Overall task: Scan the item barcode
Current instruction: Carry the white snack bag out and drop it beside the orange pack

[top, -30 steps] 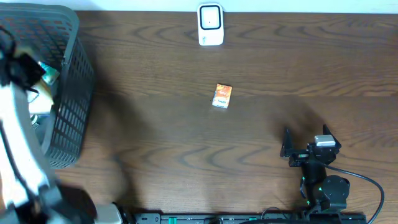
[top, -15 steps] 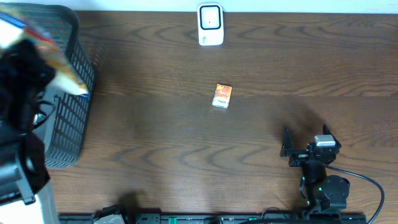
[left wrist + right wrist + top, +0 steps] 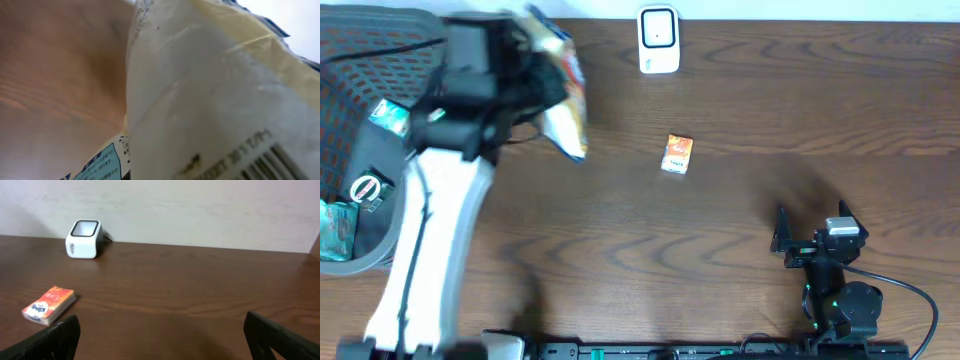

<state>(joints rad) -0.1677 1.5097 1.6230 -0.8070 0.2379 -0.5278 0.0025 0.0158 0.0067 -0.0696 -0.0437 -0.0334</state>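
Dark wood table point(image 3: 740, 110), crinkled pale-yellow bag point(image 3: 568, 120), barcode point(image 3: 270, 162) at corner

We see a crinkled pale packet point(image 3: 210, 85) pressed close to the lens, filling most of the frame. Its film is cream to yellowish, creased, with a few small dark specks. At lower right we note part of a barcode point(image 3: 266, 165), cut off by the frame edge, with a tilted row of printed digits point(image 3: 249, 148) just beside it. A teal label panel point(image 3: 100, 167) with fine print sits at the bottom edge. To the left, we see the blurred brown wooden table point(image 3: 55, 75).
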